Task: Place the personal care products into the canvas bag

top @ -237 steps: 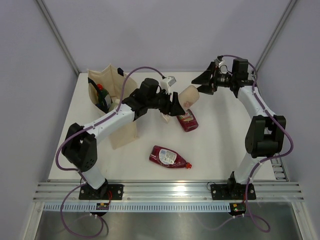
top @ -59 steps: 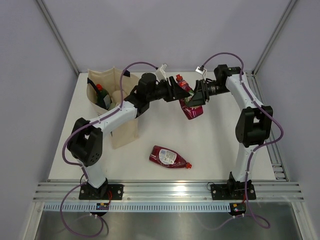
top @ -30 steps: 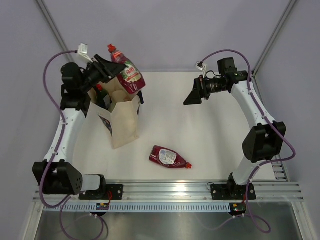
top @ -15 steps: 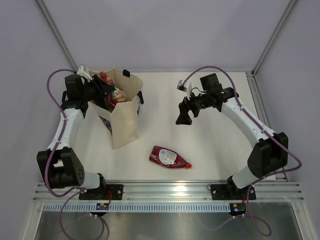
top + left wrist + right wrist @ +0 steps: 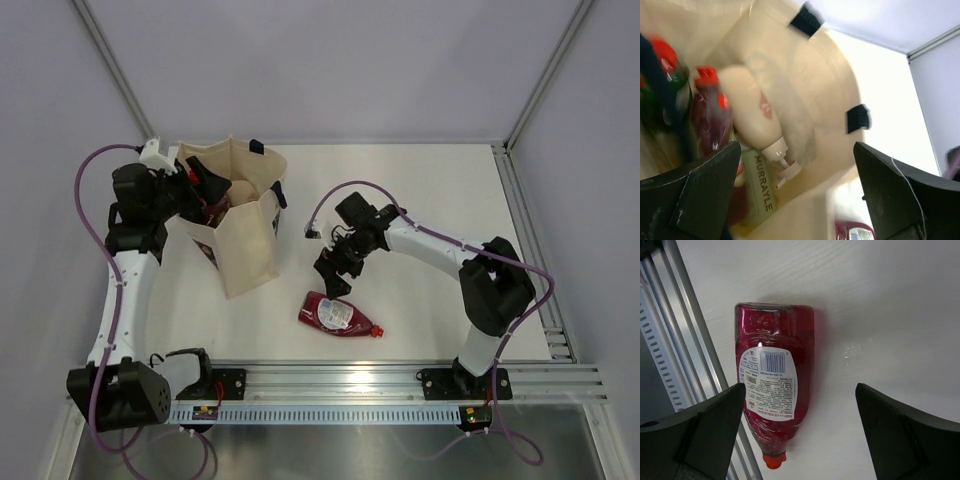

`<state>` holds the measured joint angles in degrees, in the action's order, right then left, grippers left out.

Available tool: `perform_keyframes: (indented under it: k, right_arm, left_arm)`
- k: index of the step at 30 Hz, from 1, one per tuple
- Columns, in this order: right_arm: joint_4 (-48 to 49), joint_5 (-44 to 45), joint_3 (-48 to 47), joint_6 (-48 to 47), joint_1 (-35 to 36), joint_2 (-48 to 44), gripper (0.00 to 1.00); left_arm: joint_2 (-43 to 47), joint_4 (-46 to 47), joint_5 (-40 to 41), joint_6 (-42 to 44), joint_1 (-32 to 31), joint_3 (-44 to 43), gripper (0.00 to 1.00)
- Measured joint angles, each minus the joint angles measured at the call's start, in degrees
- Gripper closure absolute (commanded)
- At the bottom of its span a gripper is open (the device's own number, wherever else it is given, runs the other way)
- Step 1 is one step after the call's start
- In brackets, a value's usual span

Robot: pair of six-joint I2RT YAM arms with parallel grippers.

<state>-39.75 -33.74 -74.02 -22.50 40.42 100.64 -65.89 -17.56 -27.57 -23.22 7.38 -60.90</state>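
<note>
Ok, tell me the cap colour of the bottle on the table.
Red cap, best seen in right wrist view.

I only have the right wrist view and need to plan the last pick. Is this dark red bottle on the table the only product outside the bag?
Observer: Yes. In the top view the dark red bottle is the only one lying on the table. No other bottle is outside the canvas bag.
Operator: Is the left hand holding anything?
Observer: No. The left wrist view shows the left hand open over the bag's mouth, with nothing between its fingers.
Operator: Is the bag upright?
Observer: Yes. It stands upright with its mouth open, on the left arm's side of the table.
</note>
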Motion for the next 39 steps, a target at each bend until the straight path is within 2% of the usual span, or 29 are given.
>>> perform_keyframes:
  k: [3, 8, 13, 14, 15, 17, 20, 26, 29, 34, 37, 39]
  right_arm:
    - [-0.4, 2.3, 0.5, -1.1, 1.0, 0.9, 0.0]
    - [-2.5, 6.7, 0.7, -3.8, 6.7, 5.0, 0.01]
    - [-3.3, 7.8, 1.4, -4.4, 10.4, 8.3, 0.01]
    - [-3.3, 8.2, 1.4, -4.4, 10.8, 8.3, 0.04]
    - [-2.8, 9.1, 1.7, -4.3, 11.6, 8.2, 0.11]
    - [-1.8, 11.1, 2.2, -4.5, 13.3, 7.9, 0.59]
    - [-1.6, 9.0, 2.4, -2.6, 15.1, 7.6, 1.0]
    - [-1.9, 5.9, 3.4, -2.0, 12.7, 6.6, 1.0]
    - [-3.2, 2.5, 3.0, -1.6, 5.8, 6.6, 1.0]
    - [-3.5, -6.0, -0.2, 1.5, -10.0, 5.8, 1.0]
    - [-2.1, -11.5, -1.7, 5.4, -17.7, 4.2, 1.0]
    - [-0.6, -15.4, -1.9, 9.9, -21.5, 2.7, 1.0]
  left_arm:
    - [4.3, -0.4, 1.3, 1.8, -0.1, -2.1, 0.01]
    - [12.4, 0.3, 2.4, 2.1, -0.1, -2.4, 0.01]
    - [20.8, 4.9, 0.2, -2.3, -0.1, 2.8, 0.01]
    - [22.1, 5.2, -0.5, -3.2, -0.1, 4.1, 0.01]
    - [23.4, 5.7, -1.4, -4.1, -0.1, 5.3, 0.01]
    - [25.6, 5.8, -2.8, -5.6, -0.1, 7.2, 0.01]
    - [28.4, 5.9, -5.1, -7.7, -0.1, 9.6, 0.01]
    - [33.4, 8.3, -9.8, -13.2, -1.5, 14.8, 0.01]
    - [33.7, 9.2, -9.7, -15.3, -6.5, 16.6, 0.01]
    - [28.0, 10.0, -3.6, -15.5, -25.5, 16.4, 0.01]
    - [19.2, 9.7, 2.4, -14.1, -36.5, 14.0, 0.01]
    - [12.6, 10.0, 5.7, -13.7, -40.7, 11.9, 0.01]
